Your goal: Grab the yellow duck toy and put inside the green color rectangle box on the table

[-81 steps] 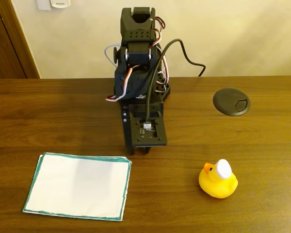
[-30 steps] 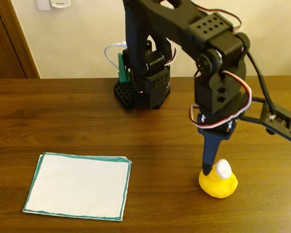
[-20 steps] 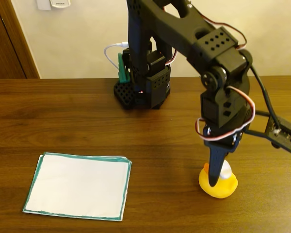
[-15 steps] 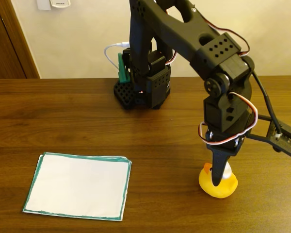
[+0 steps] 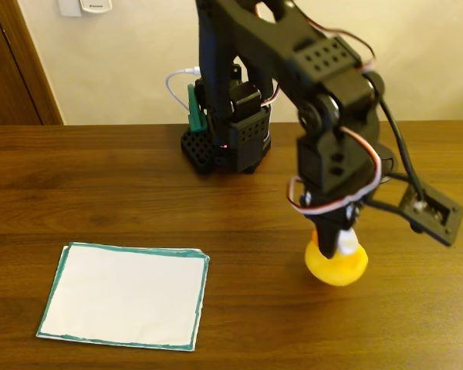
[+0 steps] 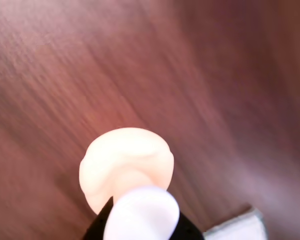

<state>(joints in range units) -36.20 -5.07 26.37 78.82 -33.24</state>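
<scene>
End effector pinching yellow duck toy; carry level, low over counter, toward green color rectangle box.

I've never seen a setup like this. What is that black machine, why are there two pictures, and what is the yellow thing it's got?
The black machine is a small robot arm bolted to a brown wooden table. At its end is the gripper, two jaws that pinch things. One picture comes from a fixed camera facing the table; the blurry one comes from a camera riding on the arm's wrist, looking down.

The yellow thing is a rubber duck toy, pinched at its head between the jaws; it looks washed-out pale in the wrist view. Whether it is clear of the table is hard to tell. To the left in the fixed view lies a white sheet with a green border.
</scene>
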